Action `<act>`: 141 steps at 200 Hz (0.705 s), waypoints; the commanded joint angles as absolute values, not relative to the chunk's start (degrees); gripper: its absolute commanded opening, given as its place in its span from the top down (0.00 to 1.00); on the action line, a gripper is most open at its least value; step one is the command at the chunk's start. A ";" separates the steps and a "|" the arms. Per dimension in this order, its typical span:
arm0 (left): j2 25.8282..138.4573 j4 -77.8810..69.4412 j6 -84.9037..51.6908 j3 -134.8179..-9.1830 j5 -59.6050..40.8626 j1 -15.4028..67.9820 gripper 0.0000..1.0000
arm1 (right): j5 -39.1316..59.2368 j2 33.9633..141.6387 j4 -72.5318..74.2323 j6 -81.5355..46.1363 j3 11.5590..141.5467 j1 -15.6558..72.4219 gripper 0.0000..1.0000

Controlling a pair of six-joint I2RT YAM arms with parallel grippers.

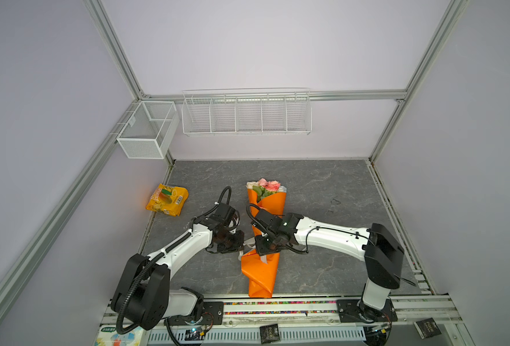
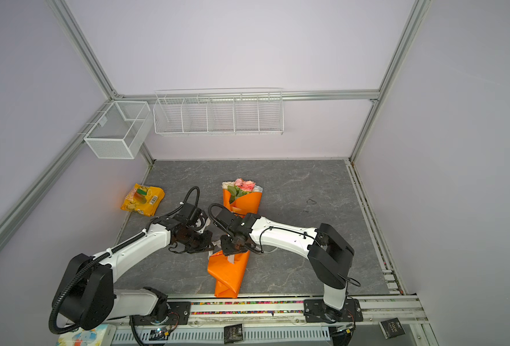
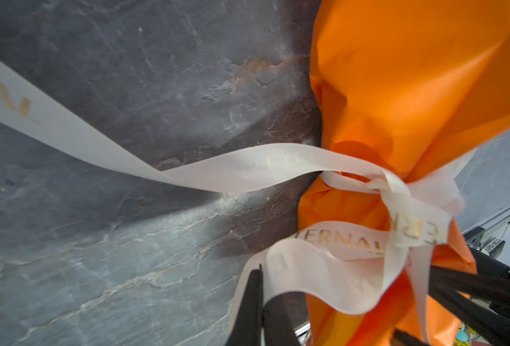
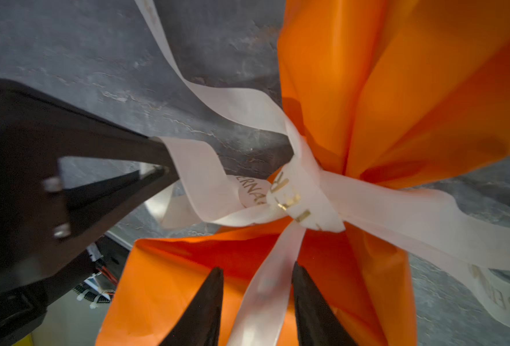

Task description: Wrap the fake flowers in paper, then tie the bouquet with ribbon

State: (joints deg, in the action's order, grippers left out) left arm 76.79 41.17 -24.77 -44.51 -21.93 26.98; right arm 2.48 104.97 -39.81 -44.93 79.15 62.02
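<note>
Left claw [image 4: 164, 163] clenching ribbon [image 3: 247, 170], bouquet [image 1: 261, 275] just beside — right claw [image 4: 257, 266] parted above it

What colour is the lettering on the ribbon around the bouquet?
Gold lettering on the cream ribbon; the left wrist view shows it best.

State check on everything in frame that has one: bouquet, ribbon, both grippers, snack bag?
bouquet of fake flowers: lying on the table, wrapped in orange paper, cinched at the waist.
ribbon: knotted around the orange paper.
left gripper: shut on the ribbon.
right gripper: open, a ribbon tail between the jaws, not clamped.
yellow snack bag: lying flat, apart from the bouquet.
</note>
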 commanded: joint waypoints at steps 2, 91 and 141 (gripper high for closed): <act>75.26 41.16 -23.84 -44.92 -22.13 26.65 1.00 | 0.98 105.50 -44.73 -45.45 81.61 63.06 0.68; 75.05 40.86 -23.91 -44.88 -21.75 26.64 1.00 | 2.63 90.98 -52.42 -37.79 76.35 64.21 0.93; 75.23 40.66 -23.97 -44.74 -21.78 26.70 1.00 | 12.27 82.69 -44.02 -34.26 61.37 65.74 0.93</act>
State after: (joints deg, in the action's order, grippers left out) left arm 75.68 40.93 -24.77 -44.53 -21.91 26.98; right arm 5.91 84.95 -47.77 -36.53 67.44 65.10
